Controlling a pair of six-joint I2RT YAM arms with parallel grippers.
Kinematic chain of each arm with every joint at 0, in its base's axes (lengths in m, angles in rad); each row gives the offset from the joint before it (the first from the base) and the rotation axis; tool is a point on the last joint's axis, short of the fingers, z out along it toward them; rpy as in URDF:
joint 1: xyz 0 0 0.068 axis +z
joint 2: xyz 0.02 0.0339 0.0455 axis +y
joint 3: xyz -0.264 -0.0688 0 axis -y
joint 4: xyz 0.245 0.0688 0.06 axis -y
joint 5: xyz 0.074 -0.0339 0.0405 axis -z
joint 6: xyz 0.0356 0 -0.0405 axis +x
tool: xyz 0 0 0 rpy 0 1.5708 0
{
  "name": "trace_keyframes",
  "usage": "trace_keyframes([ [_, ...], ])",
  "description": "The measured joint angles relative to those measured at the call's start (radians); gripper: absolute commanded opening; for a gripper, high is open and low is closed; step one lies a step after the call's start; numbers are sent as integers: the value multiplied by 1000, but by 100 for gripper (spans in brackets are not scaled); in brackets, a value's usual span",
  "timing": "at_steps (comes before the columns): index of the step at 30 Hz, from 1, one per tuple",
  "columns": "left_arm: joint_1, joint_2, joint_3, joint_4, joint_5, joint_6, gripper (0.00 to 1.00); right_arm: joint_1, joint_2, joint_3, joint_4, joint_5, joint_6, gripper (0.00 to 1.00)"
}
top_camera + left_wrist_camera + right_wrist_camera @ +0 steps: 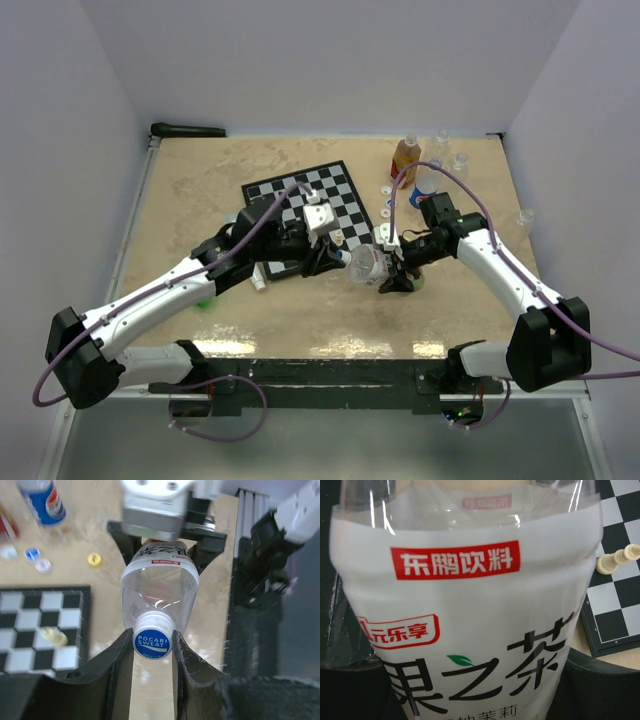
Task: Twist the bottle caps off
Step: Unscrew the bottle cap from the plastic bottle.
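Note:
A clear bottle [368, 266] with a white label is held tilted above the table between the two arms. My right gripper [397, 275] is shut on its body; in the right wrist view the label [465, 630] fills the frame, with a dark finger [605, 685] at the lower right. In the left wrist view the bottle [160, 587] points its blue-and-white cap [152, 641] at the camera. My left gripper [152, 635] is shut on that cap, one finger pressing each side. From above, the left gripper [340, 258] meets the bottle's neck.
A chessboard [310, 205] with one pale piece lies behind the arms. Other bottles stand at the back right: an orange one [405, 155], a blue-labelled one [425, 180] and clear ones [440, 145]. Loose caps [385, 190] lie near them, one yellow [94, 559].

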Motion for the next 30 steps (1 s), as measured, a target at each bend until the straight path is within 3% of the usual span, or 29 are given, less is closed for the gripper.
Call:
trace_keyframes([
  [4, -6, 26, 90, -137, -128, -363, 0, 1, 0, 0, 26, -6, 10, 19],
  [7, -8, 29, 101, -178, -178, -540, 0, 2, 0, 0, 27, -2, 12, 18],
  [14, -9, 28, 101, -196, -229, -690, 0, 3, 1, 0, 27, 8, 18, 18],
  [17, -4, 25, 101, -197, -273, -705, 24, 0, 2, 0, 15, 26, 13, 18],
  [19, 2, 23, 101, -199, -303, -706, 47, 1, 2, 0, 9, 26, 10, 19],
  [22, 7, 15, 101, -201, -331, -687, 90, 1, 2, 0, 8, 26, 9, 18],
  [23, 6, 9, 101, -202, -337, -680, 98, 1, 2, 0, 8, 26, 9, 18],
  [30, 7, -90, 91, -196, -337, -494, 100, 1, 2, 0, 7, 26, 8, 18],
])
